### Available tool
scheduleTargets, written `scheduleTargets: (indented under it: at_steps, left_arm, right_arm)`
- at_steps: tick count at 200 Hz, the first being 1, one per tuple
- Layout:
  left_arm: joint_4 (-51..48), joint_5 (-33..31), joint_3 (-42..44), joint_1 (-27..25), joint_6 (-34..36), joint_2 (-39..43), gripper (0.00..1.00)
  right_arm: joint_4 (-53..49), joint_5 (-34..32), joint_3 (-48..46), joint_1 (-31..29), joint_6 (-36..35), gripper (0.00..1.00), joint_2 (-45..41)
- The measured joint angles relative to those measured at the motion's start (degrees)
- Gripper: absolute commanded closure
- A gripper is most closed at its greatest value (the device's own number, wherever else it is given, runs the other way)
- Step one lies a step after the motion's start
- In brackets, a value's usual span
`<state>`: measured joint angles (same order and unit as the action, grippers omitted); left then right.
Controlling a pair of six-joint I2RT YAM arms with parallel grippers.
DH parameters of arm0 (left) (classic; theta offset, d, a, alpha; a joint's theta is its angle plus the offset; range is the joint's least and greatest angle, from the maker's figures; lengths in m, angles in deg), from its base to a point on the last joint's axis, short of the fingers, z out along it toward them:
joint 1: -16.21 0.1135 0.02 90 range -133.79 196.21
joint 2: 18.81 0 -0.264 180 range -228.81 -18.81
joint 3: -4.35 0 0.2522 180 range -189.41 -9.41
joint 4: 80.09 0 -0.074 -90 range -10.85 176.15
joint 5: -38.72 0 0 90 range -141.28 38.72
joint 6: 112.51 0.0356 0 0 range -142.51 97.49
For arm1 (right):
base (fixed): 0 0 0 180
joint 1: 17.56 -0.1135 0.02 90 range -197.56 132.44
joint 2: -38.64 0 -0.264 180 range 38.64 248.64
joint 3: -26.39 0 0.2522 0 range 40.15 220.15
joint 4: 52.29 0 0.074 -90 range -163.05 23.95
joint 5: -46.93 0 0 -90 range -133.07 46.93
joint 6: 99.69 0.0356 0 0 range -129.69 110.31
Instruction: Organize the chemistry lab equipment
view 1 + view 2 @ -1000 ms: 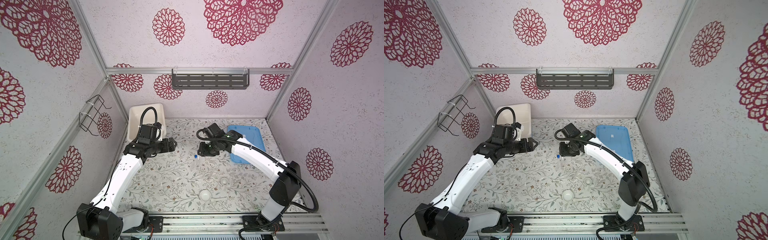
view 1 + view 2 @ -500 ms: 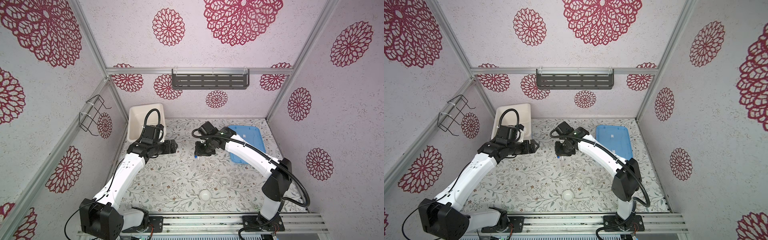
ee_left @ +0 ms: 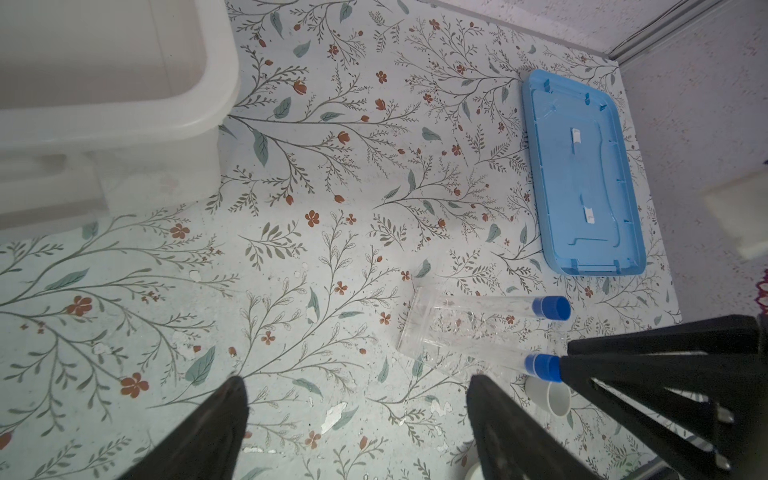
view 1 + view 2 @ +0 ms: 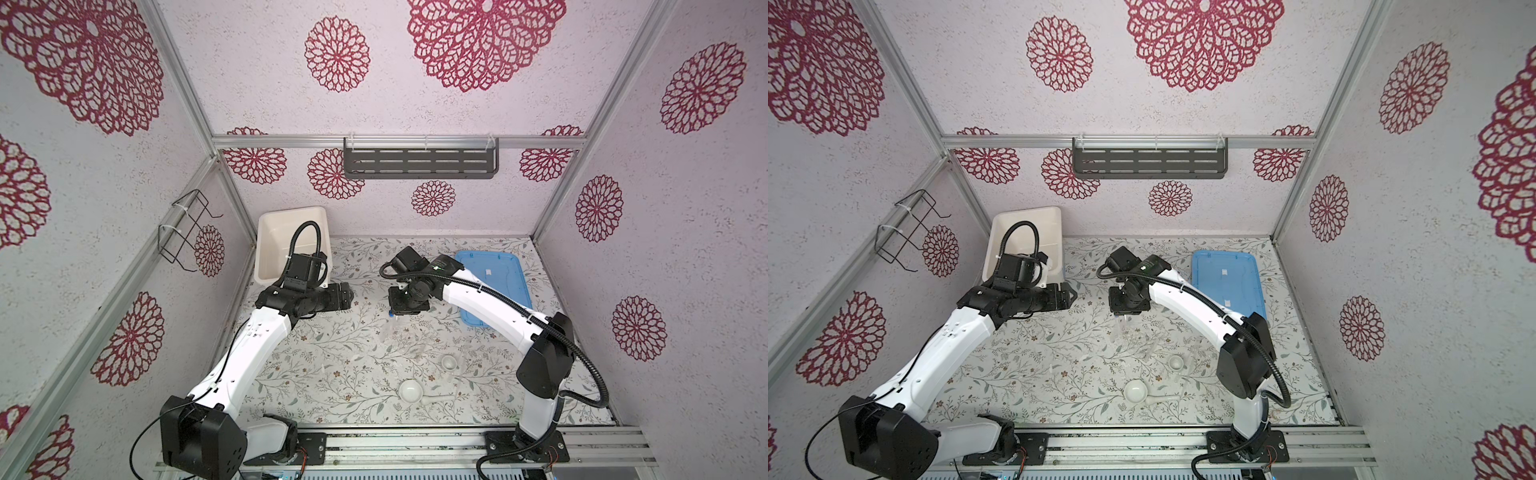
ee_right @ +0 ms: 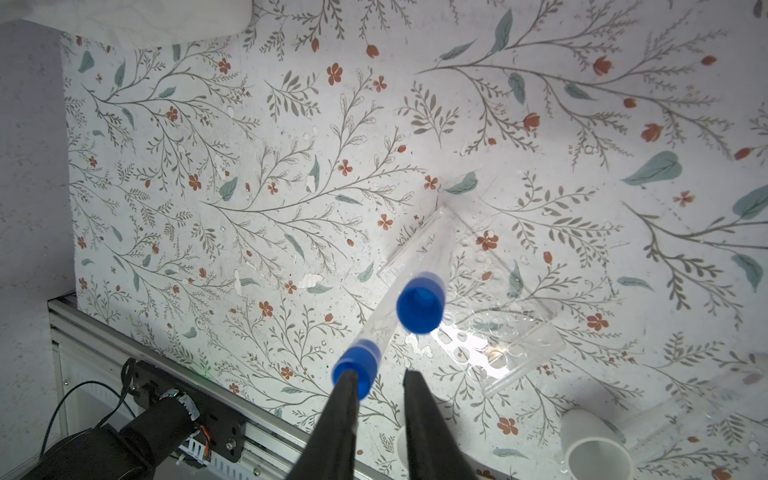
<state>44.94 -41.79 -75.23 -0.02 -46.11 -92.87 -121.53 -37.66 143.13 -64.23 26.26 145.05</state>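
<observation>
The left claw [image 3: 356, 379] hangs wide apart and empty by the white tub [image 4: 291, 216]. In the middle, two blue-capped tubes [image 5: 419, 305] sit in the clear rack [image 5: 498, 328]. The right claw [image 5: 380, 374], nearly pinched together, holds nothing, its tips just by one cap.

Lettering check: nothing legible in any view.
Flat blue lid [image 4: 494, 282], 2 o'clock on the surface [image 4: 332, 374], bears two small white stickers [image 3: 575, 137], blank or too small to read. Blue-capped tubes [image 3: 490, 305] near centre: no print can be made out. White tub [image 4: 282, 241], 10 o'clock: plain.
</observation>
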Motion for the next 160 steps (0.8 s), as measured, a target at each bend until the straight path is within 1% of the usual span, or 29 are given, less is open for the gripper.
scheduleTargets:
  at_steps: [82,160]
  left_arm:
    - [-0.50,-1.42,-0.02,0.00,1.16,0.00,0.14]
    - [-1.11,-2.80,-0.02,0.00,1.99,0.00,0.14]
  right_arm:
    - [0.92,-2.73,-0.70,-0.46,-0.96,0.78,0.00]
    - [2.71,-6.19,-1.42,-2.32,-1.95,0.78,-0.04]
